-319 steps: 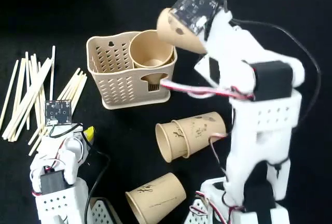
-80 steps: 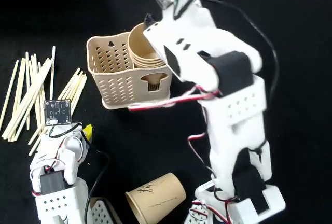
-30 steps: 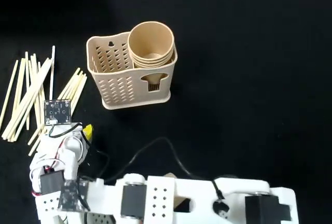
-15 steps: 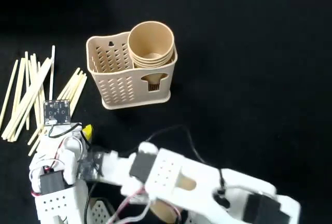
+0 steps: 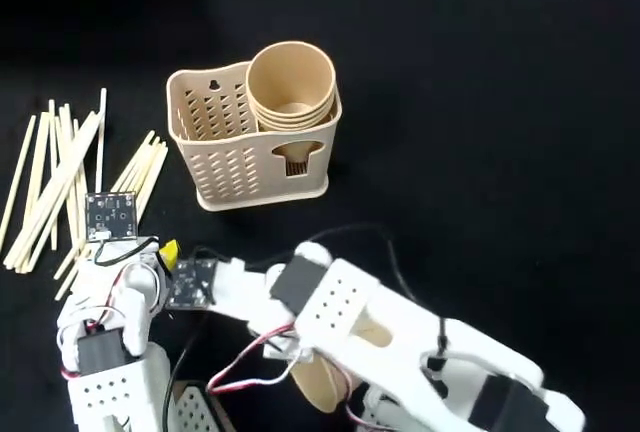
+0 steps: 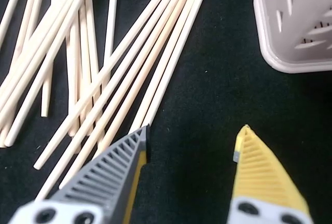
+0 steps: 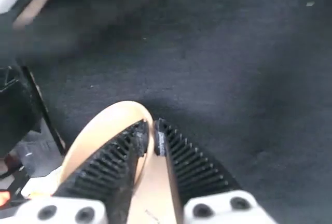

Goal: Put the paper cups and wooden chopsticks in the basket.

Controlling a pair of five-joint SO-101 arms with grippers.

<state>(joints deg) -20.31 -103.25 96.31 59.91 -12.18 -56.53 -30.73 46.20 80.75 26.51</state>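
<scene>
One paper cup (image 5: 318, 393) is left outside the basket (image 5: 236, 167); it is seen under the right arm, close to the arms' bases, and its rim wall is pinched between the nearly closed fingers of the right tool (image 7: 151, 125). Whether it rests on the bench (image 5: 480, 132) cannot be told. Only a thin edge is gripped, so the cup could slip out, crumple or swing when carried. The stacked cups (image 5: 291, 80) already rise above the basket's rim, in the compartment farther from the wooden chopsticks (image 5: 60, 177), so a crooked drop could leave the new cup tilted or tip the stack. The right arm is stretched across just beside the left arm, and contact between them is a risk. The left tool (image 6: 194, 130) hangs released over the bench, with the chopsticks scattered beside it. None of them is in the basket, whose nearer compartment appears free.
</scene>
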